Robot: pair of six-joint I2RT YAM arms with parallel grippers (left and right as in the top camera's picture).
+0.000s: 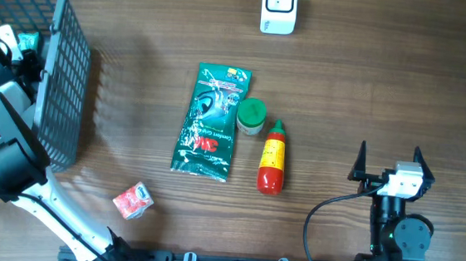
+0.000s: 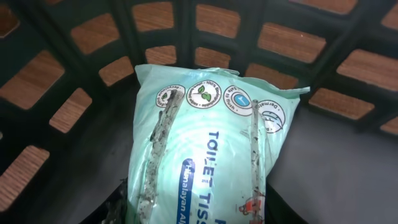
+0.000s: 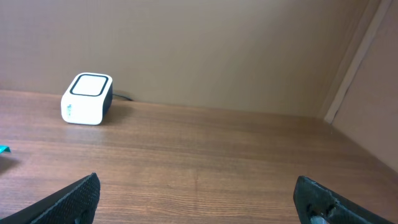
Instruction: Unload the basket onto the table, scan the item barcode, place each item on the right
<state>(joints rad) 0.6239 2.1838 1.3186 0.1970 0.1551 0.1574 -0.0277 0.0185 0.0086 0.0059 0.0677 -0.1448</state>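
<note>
The pale mint-green soft plastic packet [image 2: 211,155] carries "TOILET TISS" in blue capitals, the rest running out of view, with "Himalayan" on a blue band beneath it. A row of round badges lines its top (their print is too fine to read). The dark green flat foil pouch [image 1: 210,122] bears a red "3M" logo — its white lettering is too small to make out.

Wooden desk [image 1: 386,92] carrying a mesh basket [image 1: 65,92] and white scanner [image 1: 278,7]. A green packet [image 1: 210,122], jar [image 1: 251,116], red bottle [image 1: 272,158] and small carton [image 1: 133,200] lie mid-desk.
</note>
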